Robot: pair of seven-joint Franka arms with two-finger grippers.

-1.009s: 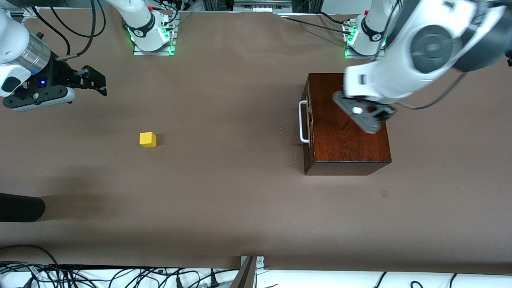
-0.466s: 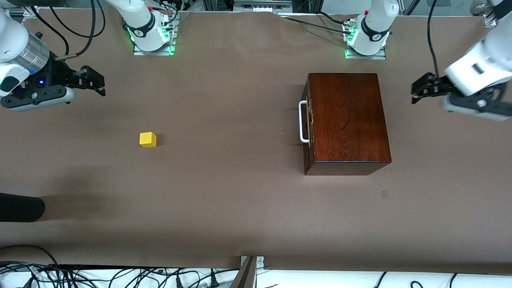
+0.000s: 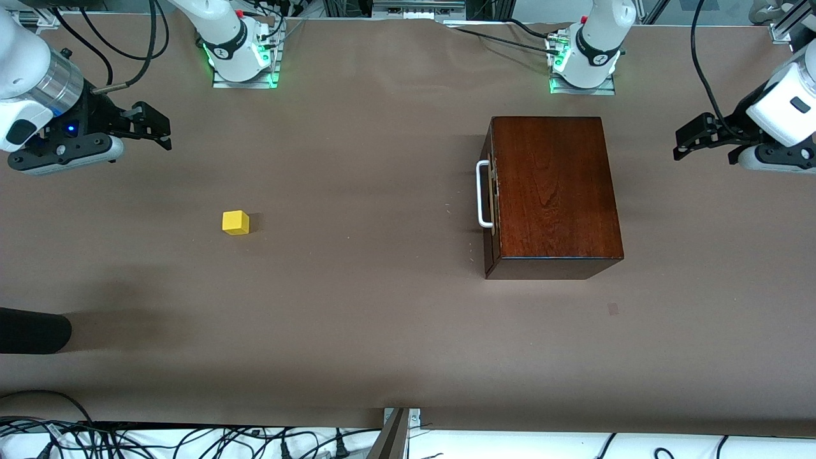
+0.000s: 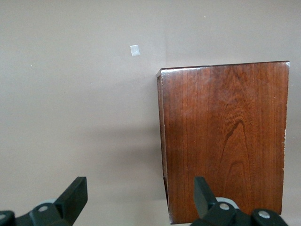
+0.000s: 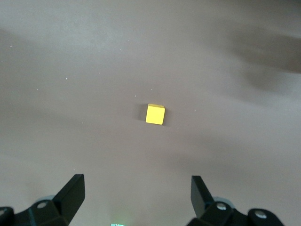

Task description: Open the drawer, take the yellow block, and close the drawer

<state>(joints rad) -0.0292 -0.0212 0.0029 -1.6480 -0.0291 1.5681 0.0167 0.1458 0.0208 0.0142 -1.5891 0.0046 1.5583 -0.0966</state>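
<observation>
The glossy mahogany box [image 3: 558, 191] stands toward the left arm's end of the table. Its drawer is pushed in, with the white bar handle [image 3: 482, 194] facing the table's middle. The yellow block [image 3: 235, 222] lies alone on the brown table, toward the right arm's end. My left gripper [image 3: 681, 145] hangs open and empty over the table beside the box, at the side away from the handle. In the left wrist view the box top [image 4: 223, 141] lies under one finger [image 4: 202, 194]. My right gripper [image 3: 159, 131] hangs open and empty; the block [image 5: 155, 114] lies ahead of its fingers [image 5: 75, 193].
Both arm bases [image 3: 241, 54] [image 3: 583, 57] stand along the table's back edge. A black object [image 3: 32, 330] juts in at the right arm's end, near the front. Cables run along the front edge. A small pale patch [image 3: 612, 309] marks the table nearer the camera than the box.
The left arm has swung from over the box top out toward its own end of the table. The right arm has barely shifted. Box and block have not moved.
</observation>
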